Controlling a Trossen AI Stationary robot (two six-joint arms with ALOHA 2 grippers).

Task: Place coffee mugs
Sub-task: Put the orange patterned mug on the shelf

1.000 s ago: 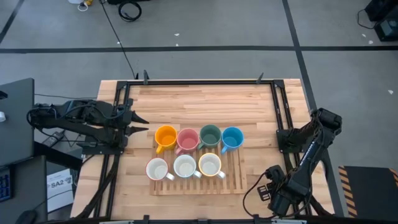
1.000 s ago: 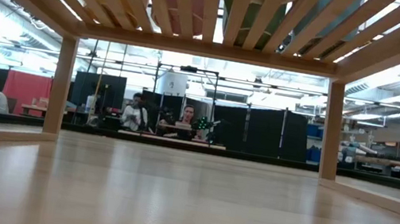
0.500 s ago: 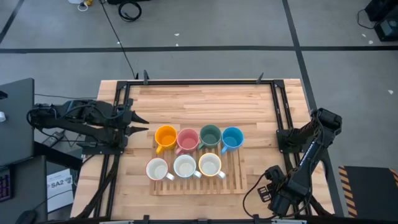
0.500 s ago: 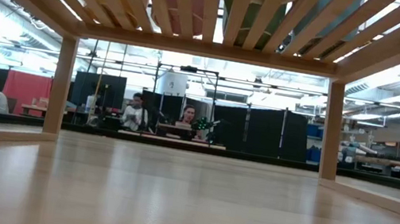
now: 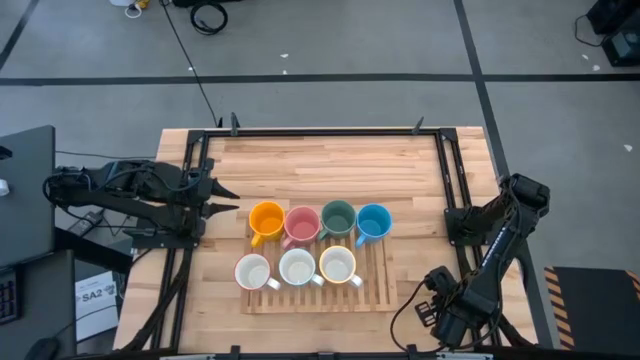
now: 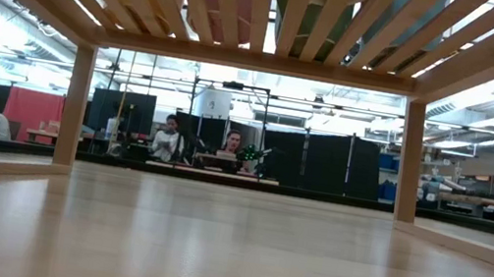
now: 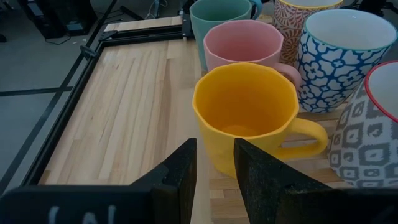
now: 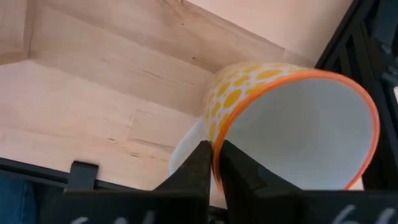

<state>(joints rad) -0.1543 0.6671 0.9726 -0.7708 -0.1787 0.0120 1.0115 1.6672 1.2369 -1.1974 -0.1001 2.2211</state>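
Observation:
Seven coffee mugs stand on a slatted wooden rack (image 5: 385,290): orange (image 5: 266,220), pink (image 5: 302,222), green (image 5: 338,217) and blue (image 5: 373,221) in the far row, three white ones (image 5: 297,267) in the near row. My left gripper (image 7: 214,149) waits open at the table's left, just short of the orange mug (image 7: 245,115). My right gripper (image 8: 214,149) is at the table's near right corner (image 5: 447,305), pointing down, shut on a white mug with yellow dots and an orange rim (image 8: 292,130). In the high view the arm hides that mug. My right gripper pinches the dotted mug's wall at the rim (image 8: 216,138), one finger inside the mug and one outside. The fingers come from above, pointing down. The mug's mouth faces up toward the wrist, somewhat tilted. Whether its base rests on the table I cannot tell.
A black metal frame (image 5: 452,180) runs along the table's edges. On the rack, the near row's right end beside the last white mug (image 5: 338,264) is bare slats. The low view looks under the rack (image 6: 268,3) across bare tabletop, with people far back in the room.

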